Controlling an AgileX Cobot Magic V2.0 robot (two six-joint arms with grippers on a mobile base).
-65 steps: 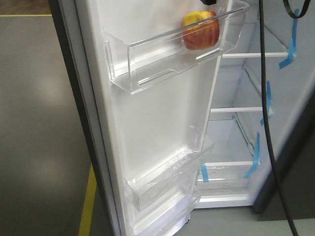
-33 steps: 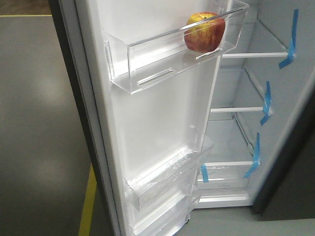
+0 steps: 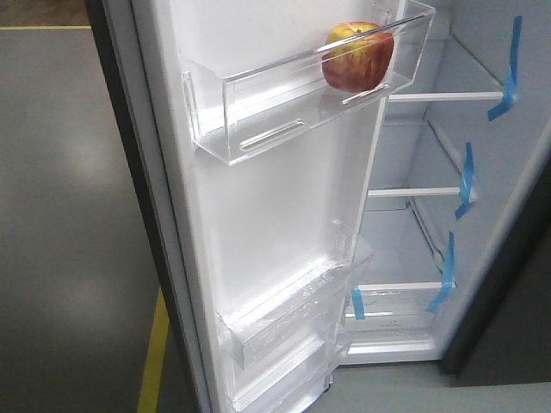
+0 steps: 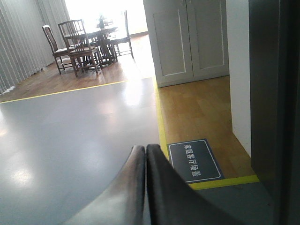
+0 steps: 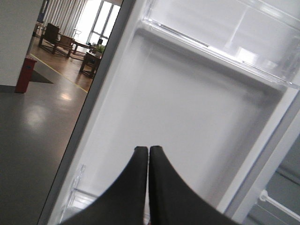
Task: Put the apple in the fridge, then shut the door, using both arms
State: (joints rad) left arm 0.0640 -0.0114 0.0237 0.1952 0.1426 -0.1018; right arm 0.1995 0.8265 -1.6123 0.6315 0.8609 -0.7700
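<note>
The red and yellow apple rests in the upper clear bin of the open door. Behind it the fridge shows its white interior and glass shelves with blue tape strips. No arm shows in the front view. My right gripper is shut with nothing in it, pointing at the door's white inner panel below a clear bin. In the left wrist view my left gripper is also shut and empty, held over the grey floor beside the door's dark outer face.
Lower clear bins stick out from the door. A yellow floor line runs at the door's foot. The left wrist view shows a dark floor sign, white cabinets and a table with chairs far off.
The black cable and arm part that hung in front of the fridge two seconds ago have left the front view. The apple shifted slightly right in the bin, then stayed still.
</note>
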